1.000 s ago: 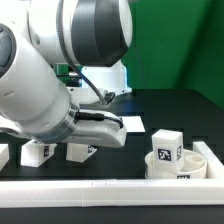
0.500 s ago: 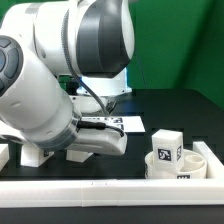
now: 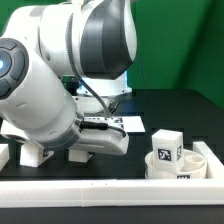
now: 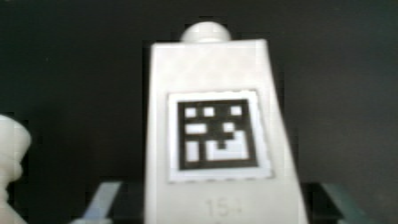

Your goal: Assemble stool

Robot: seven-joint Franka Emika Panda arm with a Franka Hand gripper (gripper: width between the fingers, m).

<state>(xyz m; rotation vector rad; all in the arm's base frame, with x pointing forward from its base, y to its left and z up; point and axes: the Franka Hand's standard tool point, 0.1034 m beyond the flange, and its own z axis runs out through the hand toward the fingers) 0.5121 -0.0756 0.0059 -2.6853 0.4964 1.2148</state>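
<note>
The round white seat disc (image 3: 182, 165) lies at the exterior view's right with one white tagged leg (image 3: 165, 144) standing on it. Two more white legs lie at the left: one (image 3: 38, 153) free, one (image 3: 80, 153) under my hand. My gripper's fingers are hidden behind the hand there. In the wrist view this leg (image 4: 214, 110), with its black-and-white tag, fills the middle. My gripper (image 4: 217, 192) is open and straddles it, with a dark gap between each finger (image 4: 107, 200) and the leg's side. Another white part (image 4: 9, 150) shows at the edge.
The marker board (image 3: 118, 122) lies behind the hand on the black table. A long white border rail (image 3: 110, 190) runs along the front edge, and a white rail end (image 3: 3, 154) shows at the far left. The bulky arm hides the table's left part.
The hand has come lower over the leg at the left and the arm's upper joints have shifted. The legs, the seat disc and the leg on it have not moved.
</note>
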